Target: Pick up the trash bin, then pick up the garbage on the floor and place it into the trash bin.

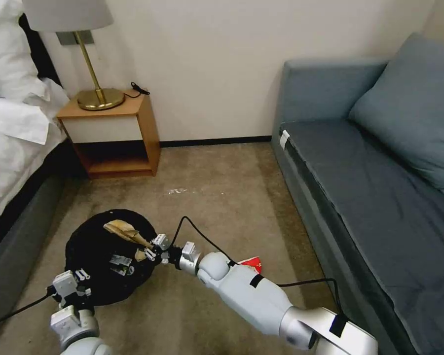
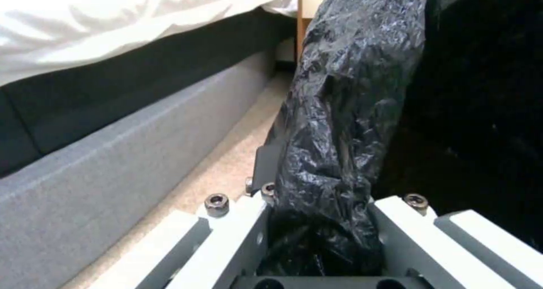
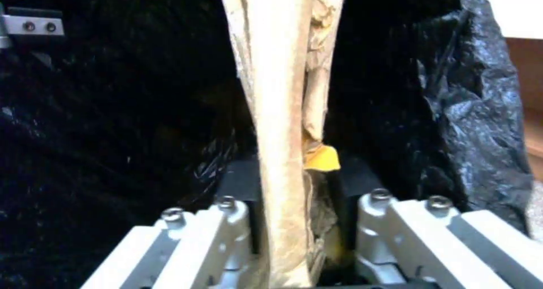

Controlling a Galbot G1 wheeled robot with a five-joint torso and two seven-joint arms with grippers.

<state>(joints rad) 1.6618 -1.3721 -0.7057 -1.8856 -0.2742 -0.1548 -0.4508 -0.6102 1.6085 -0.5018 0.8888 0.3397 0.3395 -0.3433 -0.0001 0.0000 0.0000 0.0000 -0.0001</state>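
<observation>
The trash bin (image 1: 96, 246), round and lined with a crinkly black bag, is at the lower left of the head view. My left gripper (image 1: 81, 277) is shut on its near rim. The left wrist view shows the bag's fold (image 2: 339, 123) pinched in that gripper (image 2: 322, 191). My right gripper (image 1: 150, 248) reaches over the bin's opening, its jaws opening around a long tan piece of garbage (image 1: 123, 229) with a yellow patch. Up close this tan piece (image 3: 280, 89) stands in the right gripper (image 3: 294, 183). A red-and-white wrapper (image 1: 252, 265) lies on the carpet, partly hidden behind my right arm.
A bed (image 1: 15, 148) runs along the left and a grey sofa (image 1: 370, 197) along the right. A wooden nightstand (image 1: 128, 133) with a brass lamp (image 1: 96, 96) stands at the wall. Open carpet lies between them, with a small white scrap (image 1: 176, 191).
</observation>
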